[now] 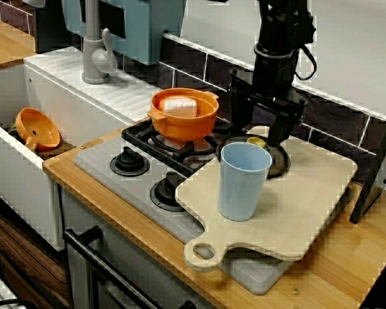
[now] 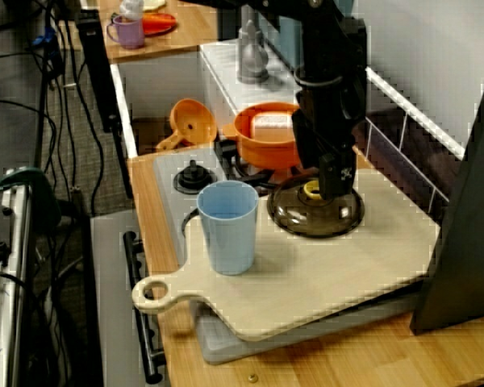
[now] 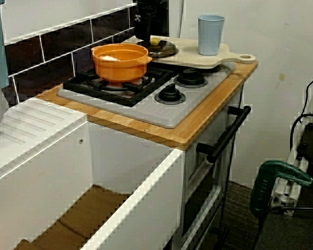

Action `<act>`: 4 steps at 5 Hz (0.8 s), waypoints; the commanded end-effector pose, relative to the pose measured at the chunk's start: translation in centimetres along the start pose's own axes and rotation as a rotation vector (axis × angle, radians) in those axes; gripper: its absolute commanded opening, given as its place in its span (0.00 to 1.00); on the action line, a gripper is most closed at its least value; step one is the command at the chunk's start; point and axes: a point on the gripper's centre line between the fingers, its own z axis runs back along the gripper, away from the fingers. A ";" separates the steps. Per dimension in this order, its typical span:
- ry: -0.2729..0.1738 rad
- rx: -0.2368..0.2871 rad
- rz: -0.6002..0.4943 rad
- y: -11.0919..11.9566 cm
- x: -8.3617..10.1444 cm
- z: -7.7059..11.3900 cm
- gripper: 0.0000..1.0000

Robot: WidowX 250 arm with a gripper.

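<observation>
Bearing glass lid point(image 2: 294, 216): board point(image 2: 323, 282) over grey hob point(image 1: 109, 179).

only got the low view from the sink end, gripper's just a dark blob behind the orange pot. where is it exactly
Observer: In the front view the gripper stands open, straddling the yellow knob of the glass lid on the cutting board.
Operator: anything inside the blue cup
Observer: The high side view looks down into the blue cup, and it appears empty.
Operator: i can't see the far end of the sink, what's there
Observer: In the front view a small orange bowl with a handle lies in the sink.
</observation>
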 end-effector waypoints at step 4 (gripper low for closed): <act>-0.040 -0.046 0.081 -0.1 -0.9 1.8 1.00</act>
